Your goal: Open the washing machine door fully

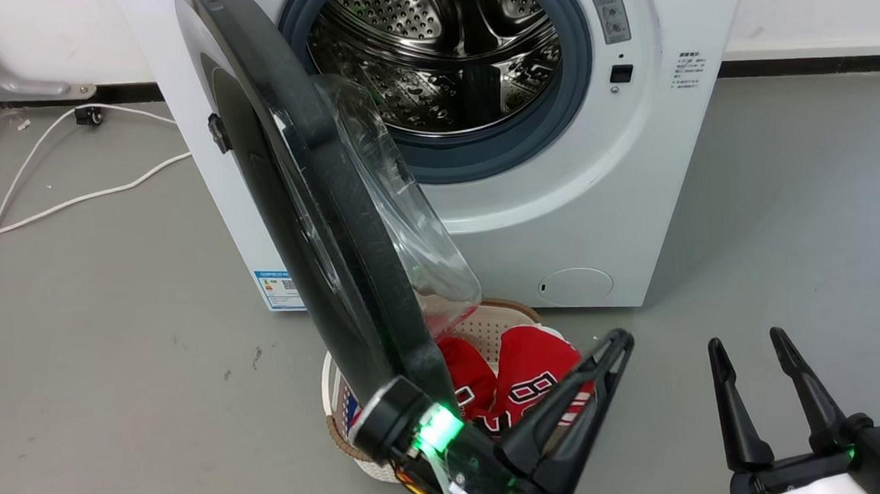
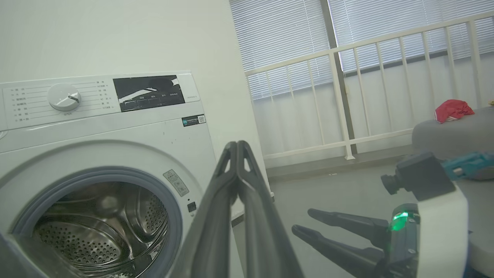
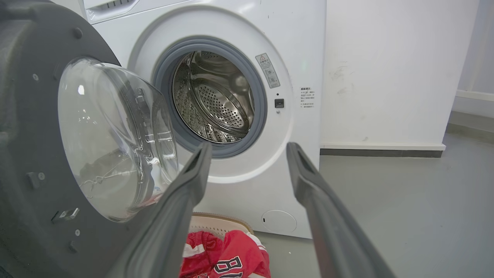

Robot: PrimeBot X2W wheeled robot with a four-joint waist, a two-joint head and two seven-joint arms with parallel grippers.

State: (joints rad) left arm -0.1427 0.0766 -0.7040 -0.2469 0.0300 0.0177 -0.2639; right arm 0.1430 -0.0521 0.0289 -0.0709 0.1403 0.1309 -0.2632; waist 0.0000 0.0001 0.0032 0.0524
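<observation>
A cream perforated laundry basket (image 1: 483, 327) holding red jerseys (image 1: 528, 371) with white numerals stands on the grey floor (image 1: 789, 203), a white cable (image 1: 100, 193) trails well to its left, and a red cloth (image 2: 451, 110) lies on a grey rounded seat (image 2: 447, 137) near a white railing (image 2: 339, 96) before slatted window blinds (image 2: 278, 34).

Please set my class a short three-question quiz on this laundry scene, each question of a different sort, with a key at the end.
1. True or false: the door is shut against the machine.
2. Which has its fingers spread apart? A: the left gripper. B: the right gripper. C: both.
3. Fill the gap: the red clothes lie in a ____ on the floor in front of the machine.

Key
1. False: the door stands swung out and the drum is in plain sight.
2. B: the left gripper's fingers are pressed together.
3. basket
</observation>
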